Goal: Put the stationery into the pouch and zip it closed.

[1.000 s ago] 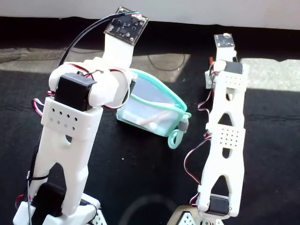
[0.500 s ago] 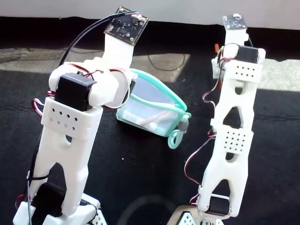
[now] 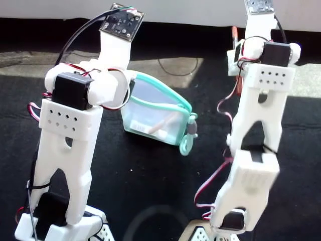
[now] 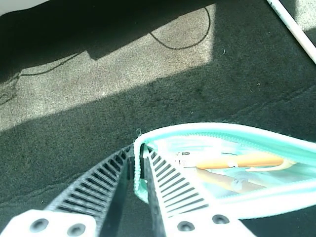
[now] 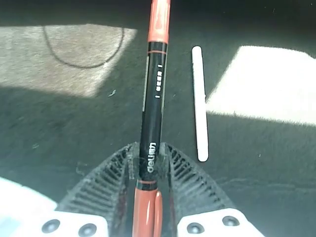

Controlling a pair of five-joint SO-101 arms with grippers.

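Two white printed arms stand side by side in the high view, the left arm (image 3: 70,140) and the right arm (image 3: 261,100), on a table covered in black fuzzy cloth (image 3: 150,191). One translucent mint-green zip pouch (image 3: 155,120) lies between them, nearer the left arm, its mouth unzipped. Its mint ring-shaped zip pull (image 3: 186,145) hangs at the end facing the right arm. Bright patches of sunlight (image 3: 296,80) cross the cloth at the back.

In the left wrist view, the left gripper (image 4: 138,148) is clenched on the corner of the pouch's zip edge. Inside the pouch there is one orange pen-like piece (image 4: 242,160) and at least one paler piece (image 4: 222,177) beneath it; the full count cannot be told. One thin dark cable (image 4: 182,42) loops across a sunlit patch of cloth, and one slim white stick (image 4: 291,27) lies on the cloth well apart from the pouch.

In the right wrist view, the right gripper (image 5: 149,148) grasps one black marker pen with red-orange ends (image 5: 153,98) around its lower barrel, and the pen points away from the camera. The white stick lies just beside the pen on the cloth, roughly parallel to it. The cable loop sits off to the pen's other side.
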